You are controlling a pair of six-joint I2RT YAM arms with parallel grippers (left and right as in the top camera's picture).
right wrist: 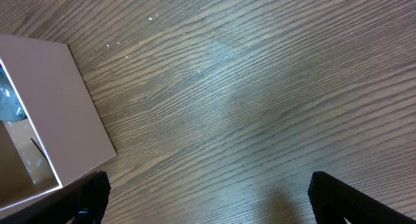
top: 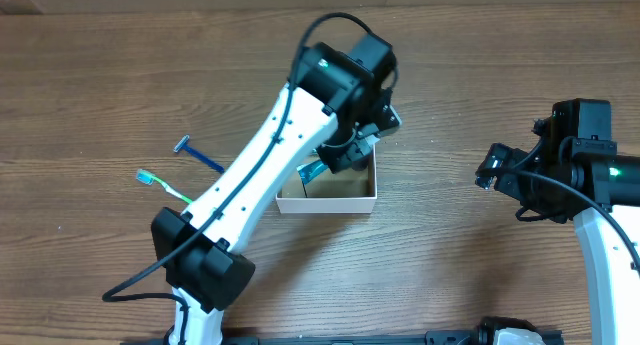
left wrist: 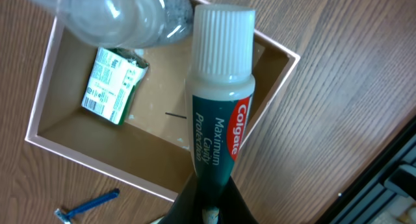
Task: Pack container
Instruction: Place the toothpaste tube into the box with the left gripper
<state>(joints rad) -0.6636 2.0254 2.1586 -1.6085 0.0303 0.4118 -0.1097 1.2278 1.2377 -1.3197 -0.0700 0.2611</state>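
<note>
As left jaws grip toothpaste (left wrist: 218, 113), container (left wrist: 84, 143) lies below

White links (top: 262, 160), black joints (top: 205, 265), black cables (top: 335, 20)

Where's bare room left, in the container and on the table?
In the container: brown floor beside the green packet, below the held toothpaste tube. On the table: wide strip between container and right end effector. Crowded: the container's other side, with the left arm, razor and toothbrush.

Container (top: 325, 205) white outside, brown inside; toothpaste (left wrist: 214, 130) green, white cap.
</note>
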